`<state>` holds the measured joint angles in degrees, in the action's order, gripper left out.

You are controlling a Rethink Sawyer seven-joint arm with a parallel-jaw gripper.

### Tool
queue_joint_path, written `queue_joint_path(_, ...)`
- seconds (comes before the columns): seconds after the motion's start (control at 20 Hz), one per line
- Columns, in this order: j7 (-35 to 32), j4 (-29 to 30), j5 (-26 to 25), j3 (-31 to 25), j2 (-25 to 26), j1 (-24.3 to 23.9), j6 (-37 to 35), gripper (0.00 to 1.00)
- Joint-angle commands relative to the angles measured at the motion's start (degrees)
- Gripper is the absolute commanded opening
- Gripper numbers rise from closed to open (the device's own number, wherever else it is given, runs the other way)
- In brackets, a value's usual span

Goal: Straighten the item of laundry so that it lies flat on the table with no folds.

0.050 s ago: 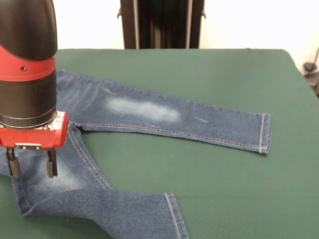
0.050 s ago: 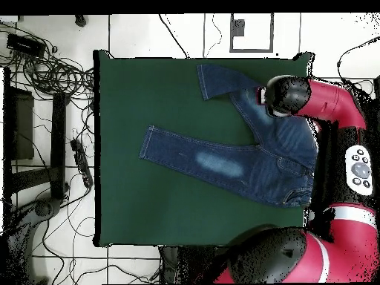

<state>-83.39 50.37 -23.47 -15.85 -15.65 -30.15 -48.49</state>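
Observation:
The item of laundry, a small pair of blue jeans (image 1: 149, 112), lies on the green table (image 1: 224, 184). One leg runs straight out to its hem (image 1: 263, 132), with a whitish patch mid-leg. The other leg (image 1: 99, 196) bends toward the front edge and angles away from the first, its hem at the bottom. My gripper (image 1: 31, 168) hangs open over the upper part of this bent leg, fingertips close to the cloth with nothing between them. From overhead the jeans (image 2: 223, 159) form a V, and my wrist (image 2: 286, 95) covers the gripper above the shorter-looking leg.
The red arm (image 2: 334, 104) reaches in along the table's right side in the overhead view. Cables and black stands (image 2: 44, 82) lie on the floor left of the table (image 2: 126, 208). A dark pedestal (image 1: 162, 24) stands behind the far edge.

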Motion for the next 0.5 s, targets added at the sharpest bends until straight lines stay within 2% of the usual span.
queue_joint_path(0.05,10.1,8.7,2.3,-9.8,2.2,0.7,2.8,1.00)
queue_joint_path(0.5,13.4,10.8,1.7,-15.2,3.7,-2.3,6.8,1.00)
